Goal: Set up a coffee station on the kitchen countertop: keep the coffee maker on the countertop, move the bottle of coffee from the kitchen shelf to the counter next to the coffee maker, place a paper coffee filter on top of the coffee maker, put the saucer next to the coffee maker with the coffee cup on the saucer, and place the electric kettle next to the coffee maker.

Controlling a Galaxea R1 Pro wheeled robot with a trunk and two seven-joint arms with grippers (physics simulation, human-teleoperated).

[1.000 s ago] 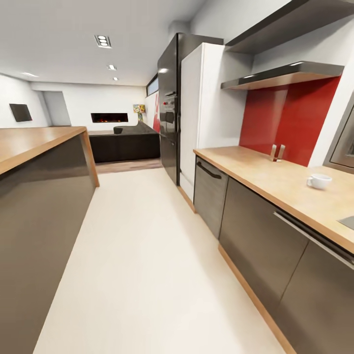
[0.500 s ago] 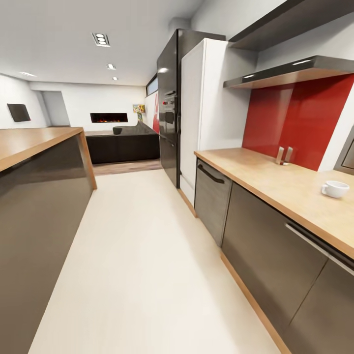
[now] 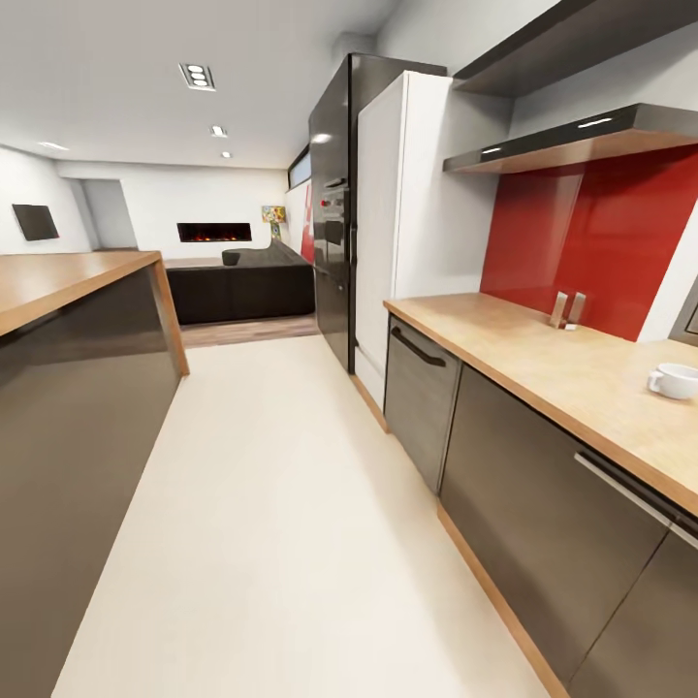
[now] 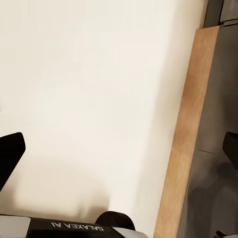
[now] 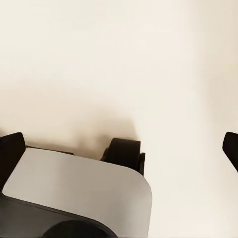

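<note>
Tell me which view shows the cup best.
The head view: the white cup stands whole on the wooden counter at the right edge. The left wrist view looks at floor and a cabinet base; the right wrist view looks at floor and the robot's base.

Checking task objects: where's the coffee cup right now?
Head view: the coffee cup sits on the right-hand countertop at the frame's right edge, apart from two small upright items by the red backsplash.
</note>
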